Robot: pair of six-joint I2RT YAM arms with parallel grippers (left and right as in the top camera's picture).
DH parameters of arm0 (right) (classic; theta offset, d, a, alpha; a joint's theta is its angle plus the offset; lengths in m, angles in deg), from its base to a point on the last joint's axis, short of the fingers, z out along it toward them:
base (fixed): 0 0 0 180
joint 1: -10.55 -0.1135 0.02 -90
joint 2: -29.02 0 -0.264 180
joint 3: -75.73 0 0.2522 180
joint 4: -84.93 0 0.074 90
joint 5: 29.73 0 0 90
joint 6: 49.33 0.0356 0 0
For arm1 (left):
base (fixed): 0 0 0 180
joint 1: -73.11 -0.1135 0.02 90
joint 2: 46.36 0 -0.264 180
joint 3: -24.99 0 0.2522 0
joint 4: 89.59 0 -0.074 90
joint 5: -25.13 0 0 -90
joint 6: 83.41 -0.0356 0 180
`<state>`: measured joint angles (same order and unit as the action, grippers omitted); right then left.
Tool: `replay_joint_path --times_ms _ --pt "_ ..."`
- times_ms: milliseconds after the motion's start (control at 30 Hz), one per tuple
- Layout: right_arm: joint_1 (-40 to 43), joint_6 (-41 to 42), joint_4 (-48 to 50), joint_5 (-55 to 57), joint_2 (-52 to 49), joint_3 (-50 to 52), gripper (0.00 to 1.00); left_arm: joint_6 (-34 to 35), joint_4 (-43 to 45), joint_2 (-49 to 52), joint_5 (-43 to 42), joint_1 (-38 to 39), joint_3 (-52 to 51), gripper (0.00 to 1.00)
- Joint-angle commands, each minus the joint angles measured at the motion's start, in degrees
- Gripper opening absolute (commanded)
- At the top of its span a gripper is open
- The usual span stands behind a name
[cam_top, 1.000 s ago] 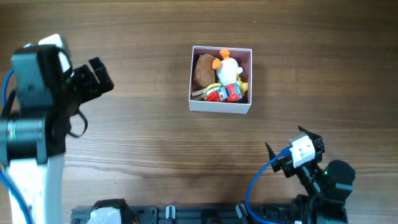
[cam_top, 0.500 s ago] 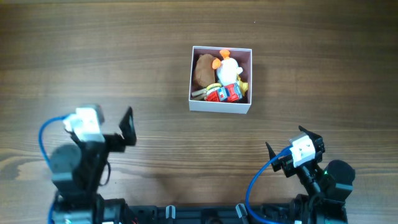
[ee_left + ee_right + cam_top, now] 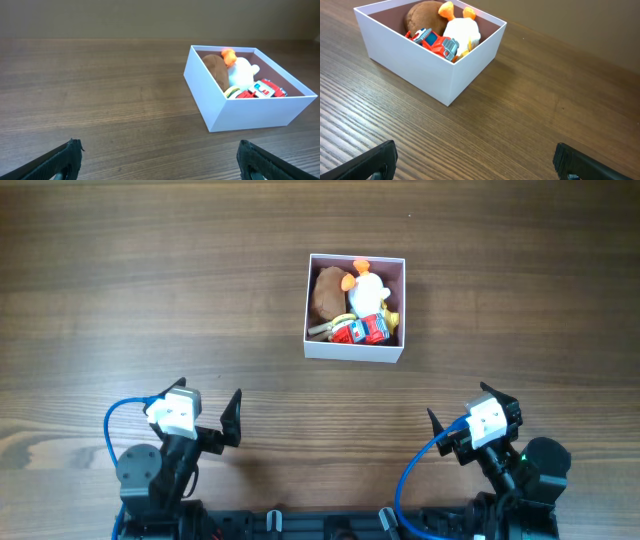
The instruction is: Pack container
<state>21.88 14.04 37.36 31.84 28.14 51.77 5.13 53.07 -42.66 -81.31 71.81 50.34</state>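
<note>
The container (image 3: pixel 355 348) is a square white box with a dusty pink inside, at the table's upper middle. It holds a brown plush (image 3: pixel 327 292), a white duck toy with an orange crest (image 3: pixel 365 286) and a red toy truck (image 3: pixel 361 330). It also shows in the left wrist view (image 3: pixel 250 115) and the right wrist view (image 3: pixel 420 65). My left gripper (image 3: pixel 160 156) is open and empty, low at the front left. My right gripper (image 3: pixel 475 159) is open and empty, low at the front right. Both are well away from the container.
The wooden table (image 3: pixel 150 300) spreads all round the container. A black rail (image 3: pixel 320 525) with the arm bases runs along the front edge.
My left arm has swung from the far left side down to the front left edge and is still moving. The right arm and the container have not moved.
</note>
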Motion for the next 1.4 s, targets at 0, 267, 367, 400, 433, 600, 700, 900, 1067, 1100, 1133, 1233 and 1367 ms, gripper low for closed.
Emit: replay_joint_path --times_ms 0,267,367,400,433,600,700,900,1067,1100,1133,1233,1367 --pt "-0.24 1.14 -0.07 0.17 0.61 0.5 1.0 -1.09 0.26 -3.54 -1.38 0.79 -2.6 1.0" --pt "-0.24 1.14 -0.07 0.15 0.61 0.5 1.0 -1.11 -2.12 -3.54 -1.33 3.23 -3.02 1.0" --pt "-0.24 1.18 -0.07 0.17 0.61 0.5 1.0 -1.14 -5.53 -3.54 -1.31 3.23 -3.02 1.0" --pt "-0.24 1.14 -0.07 0.15 0.61 0.5 1.0 -1.11 -6.71 -3.54 -1.33 3.23 -3.02 1.0" --pt "-0.24 1.14 -0.07 0.15 0.61 0.5 1.0 -1.14 -7.41 -3.52 -1.33 3.23 -2.99 1.0" --pt "-0.24 1.16 -0.07 0.15 0.61 0.5 1.0 -1.11 -7.3 -3.43 -1.31 3.23 -3.02 1.0" --pt "-0.24 1.14 -0.07 0.15 0.61 0.5 1.0 -1.14 -7.3 -3.43 -1.31 3.23 -3.02 1.0" --pt "-0.24 1.16 -0.07 0.15 0.61 0.5 1.0 -1.14 -7.3 -3.43 -1.31 3.23 -3.02 1.0" --pt "-0.24 1.16 -0.07 0.15 0.61 0.5 1.0 -1.14 -7.28 -3.43 -1.31 3.21 -3.02 1.0" --pt "-0.24 1.14 -0.07 0.15 0.61 0.5 1.0 -1.14 -7.3 -3.43 -1.33 3.23 -3.02 1.0" --pt "-0.24 1.14 -0.07 0.15 0.61 0.5 1.0 -1.14 -7.3 -3.43 -1.31 3.21 -3.02 1.0" --pt "-0.24 1.16 -0.07 0.15 0.61 0.5 1.0 -1.14 -7.3 -3.43 -1.31 3.21 -3.02 1.0" --pt "-0.24 1.14 -0.07 0.15 0.61 0.5 1.0 -1.14 -7.3 -3.43 -1.33 3.21 -3.02 1.0"
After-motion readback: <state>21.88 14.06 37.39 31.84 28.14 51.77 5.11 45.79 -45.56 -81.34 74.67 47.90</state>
